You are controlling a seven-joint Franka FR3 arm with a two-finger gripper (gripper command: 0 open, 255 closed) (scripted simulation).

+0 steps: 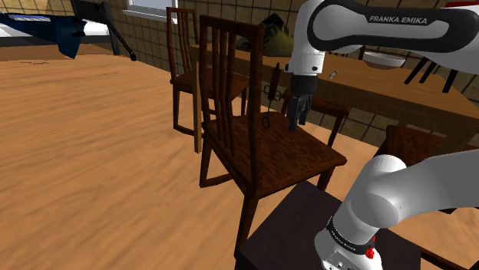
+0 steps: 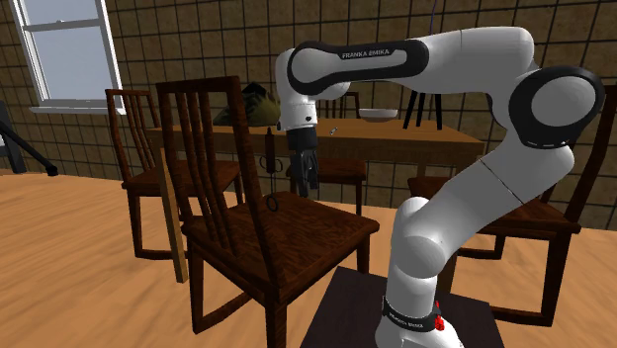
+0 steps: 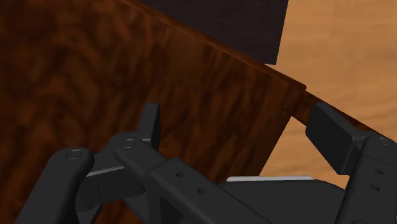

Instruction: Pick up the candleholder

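Closest to me sits the dark box stand (image 1: 295, 230), with the white arm (image 1: 399, 192) rising from it and reaching out over the chair. The thin dark wire candleholder (image 1: 269, 93), an upright stem with a small ring at its foot, stands on the seat of the dark brown wooden chair with the slatted back (image 1: 288, 157), near the left rear of the seat, close to the slats. It has not been picked up yet; I'd say the job is in its approach. The fingers (image 3: 151, 124) are spread apart and clasp nothing, with bare seat wood between them in the wrist view. They hang over the seat just beside the candleholder, to its right and apart from it. What remains, as I judge it: shift left around the stem, close, and lift.
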